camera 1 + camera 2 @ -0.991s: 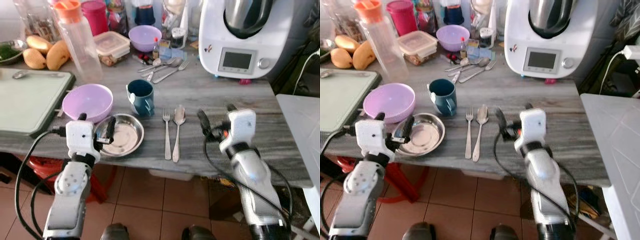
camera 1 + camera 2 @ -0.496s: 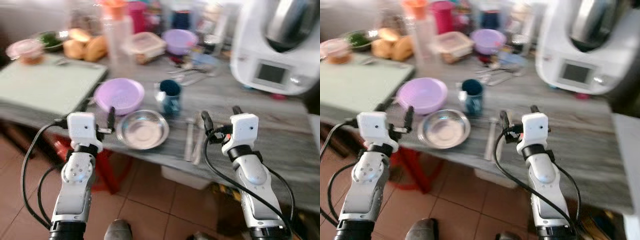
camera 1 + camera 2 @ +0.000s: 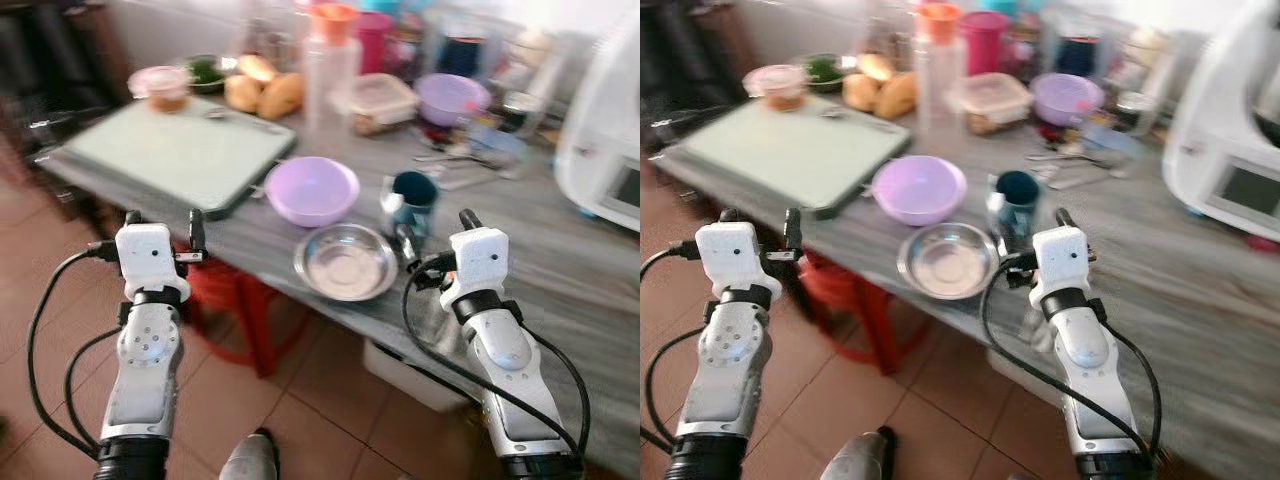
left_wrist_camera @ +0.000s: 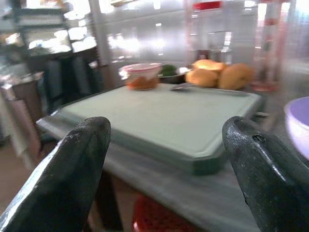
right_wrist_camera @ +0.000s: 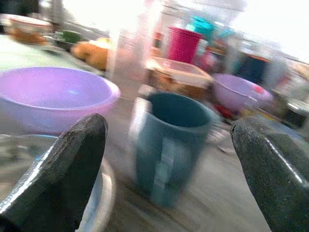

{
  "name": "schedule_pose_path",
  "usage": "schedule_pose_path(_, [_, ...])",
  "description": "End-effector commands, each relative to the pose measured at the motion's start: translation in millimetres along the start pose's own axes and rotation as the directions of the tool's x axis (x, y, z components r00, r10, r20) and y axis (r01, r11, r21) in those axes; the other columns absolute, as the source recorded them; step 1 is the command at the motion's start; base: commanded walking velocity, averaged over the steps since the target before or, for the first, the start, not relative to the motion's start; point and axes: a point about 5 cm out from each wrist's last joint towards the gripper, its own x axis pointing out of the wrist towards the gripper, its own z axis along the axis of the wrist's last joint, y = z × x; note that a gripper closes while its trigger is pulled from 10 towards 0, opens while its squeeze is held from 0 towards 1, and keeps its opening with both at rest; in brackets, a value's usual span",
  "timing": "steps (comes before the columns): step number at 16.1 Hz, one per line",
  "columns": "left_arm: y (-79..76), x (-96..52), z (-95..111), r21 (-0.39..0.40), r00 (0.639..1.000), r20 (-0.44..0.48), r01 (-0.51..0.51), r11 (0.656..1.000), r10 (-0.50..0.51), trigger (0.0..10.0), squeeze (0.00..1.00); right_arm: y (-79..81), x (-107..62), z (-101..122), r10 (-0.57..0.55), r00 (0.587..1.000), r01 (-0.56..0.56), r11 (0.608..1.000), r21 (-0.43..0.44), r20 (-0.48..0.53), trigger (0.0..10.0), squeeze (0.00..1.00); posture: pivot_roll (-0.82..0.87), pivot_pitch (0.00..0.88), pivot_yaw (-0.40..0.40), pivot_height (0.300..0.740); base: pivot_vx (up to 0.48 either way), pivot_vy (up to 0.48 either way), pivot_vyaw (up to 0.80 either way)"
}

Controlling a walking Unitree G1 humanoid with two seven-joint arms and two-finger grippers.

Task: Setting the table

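Table (image 3: 560, 270) (grey wood-grain) carries a green cutting board (image 3: 180, 150), a purple bowl (image 3: 312, 190), a steel plate (image 3: 345, 262) and a teal mug (image 3: 412, 198). Left gripper (image 3: 160, 222) and right gripper (image 3: 435, 235) both spread, holding nothing.

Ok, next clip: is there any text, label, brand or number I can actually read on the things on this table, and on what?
None can be read in these blurred frames.
White kitchen machine: its grey display panel shows no legible digits.
Teal ceramic mug: a pale mark on its side, too smeared to tell whether it is lettering.
Clear plastic food box with a pink lid: no label can be made out.
Tall clear bottle with an orange cap: nothing readable.
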Motion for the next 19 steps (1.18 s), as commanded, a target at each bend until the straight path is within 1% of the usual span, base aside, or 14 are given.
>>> schedule_pose_path(1, [-0.1, 0.1, -3.8, -0.003, 1.000, -0.019, -0.009, 1.000, 0.009, 10.0, 0.00, 0.0, 4.4, 4.0, 0.011, 1.000, -0.011, 1.000, -0.015, 0.019, 10.0, 0.00, -0.02, 0.000, 0.009, 0.740, 0.000, 0.262, 0.80])
schedule_pose_path(4, [0.0, 0.8, -2.3, 0.004, 1.000, -0.006, -0.005, 1.000, 0.005, 10.0, 0.00, -2.3, 6.2, 5.8, 0.031, 0.999, -0.030, 0.999, -0.038, 0.027, 10.0, 0.00, -0.02, 0.000, 0.003, 0.740, 0.000, 0.351, 0.80])
schedule_pose_path(9, [-1.6, 1.1, -3.0, -0.005, 1.000, -0.008, -0.003, 1.000, 0.003, 10.0, 0.00, -1.4, 7.0, 7.4, 0.054, 0.998, -0.052, 0.997, -0.056, 0.035, 10.0, 0.00, -0.02, 0.000, 0.000, 0.740, 0.000, 0.000, 0.80])
schedule_pose_path(15, [-3.6, -1.4, -6.0, -0.003, 1.000, -0.018, -0.003, 1.000, 0.003, 10.0, 0.00, 3.2, 7.2, 4.2, 0.089, 0.996, -0.088, 0.995, -0.043, 0.025, 10.0, 0.00, -0.02, 0.000, -0.002, 0.740, 0.000, 0.447, 0.80])
schedule_pose_path(19, [-3.4, -2.1, -8.4, -0.001, 0.999, -0.033, -0.007, 1.000, 0.007, 10.0, 0.00, 5.2, 5.5, -1.5, 0.115, 0.993, -0.115, 0.993, -0.016, 0.003, 10.0, 0.00, -0.02, 0.000, -0.002, 0.740, 0.000, 0.471, 0.80])
